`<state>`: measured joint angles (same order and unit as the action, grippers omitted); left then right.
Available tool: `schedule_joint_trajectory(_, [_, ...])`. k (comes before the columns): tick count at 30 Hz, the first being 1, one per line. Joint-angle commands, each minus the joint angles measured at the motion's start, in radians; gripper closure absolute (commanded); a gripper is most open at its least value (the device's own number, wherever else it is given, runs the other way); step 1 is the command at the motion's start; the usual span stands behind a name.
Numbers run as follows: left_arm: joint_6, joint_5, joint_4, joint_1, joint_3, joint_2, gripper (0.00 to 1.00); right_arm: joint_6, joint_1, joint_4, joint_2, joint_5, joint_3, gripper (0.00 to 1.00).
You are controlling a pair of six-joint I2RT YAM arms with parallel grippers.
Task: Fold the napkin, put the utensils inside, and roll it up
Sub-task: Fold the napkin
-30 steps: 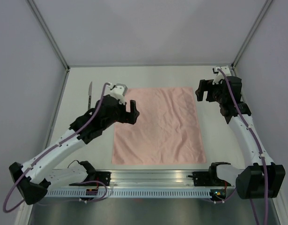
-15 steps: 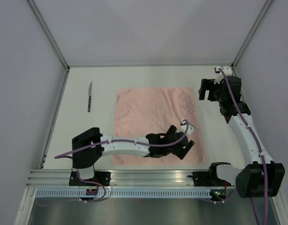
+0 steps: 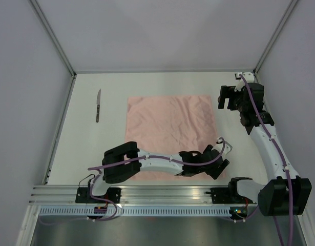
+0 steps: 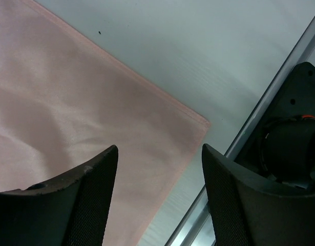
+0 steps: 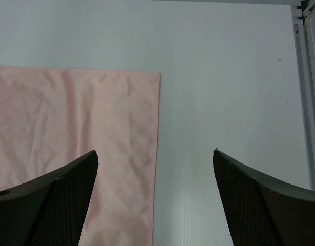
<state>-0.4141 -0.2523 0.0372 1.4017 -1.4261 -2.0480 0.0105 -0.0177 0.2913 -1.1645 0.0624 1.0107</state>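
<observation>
at the centre of the top view the napkin (image 3: 170, 130) lies flat. left gripper (image 3: 220, 165) hangs over its lower right corner, spread wide, nothing held. right gripper (image 3: 225, 99) sits just beside the upper right corner, likewise released. knife (image 3: 98, 105) lies upper left, well apart.

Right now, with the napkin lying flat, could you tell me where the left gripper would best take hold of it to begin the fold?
Probably its near right corner, pinched from above. The napkin lies flat on the table, so only a corner, where two hems meet, offers a lip. The open left gripper hangs just over it.
</observation>
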Motion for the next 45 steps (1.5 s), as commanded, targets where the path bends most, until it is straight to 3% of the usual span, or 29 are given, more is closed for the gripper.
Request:
schedule_joint_trajectory(1, [0.031,0.033,-0.066,0.0,-0.05,-0.038,0.3,-0.003,-0.002,-0.017,0.016,-0.029,0.008,0.02])
schedule_joint_trajectory(25, [0.104,-0.05,-0.138,0.037,0.001,-0.152,0.46,-0.03,-0.002,-0.018,0.016,-0.016,0.005,0.02])
schedule_joint_trajectory(38, [0.11,-0.116,-0.106,0.028,0.021,-0.159,0.81,-0.033,-0.002,-0.017,0.008,-0.004,0.005,0.02])
schedule_joint_trajectory(45, [0.104,-0.107,-0.106,-0.032,0.099,-0.114,0.86,-0.034,-0.002,-0.017,0.006,-0.001,0.005,0.02])
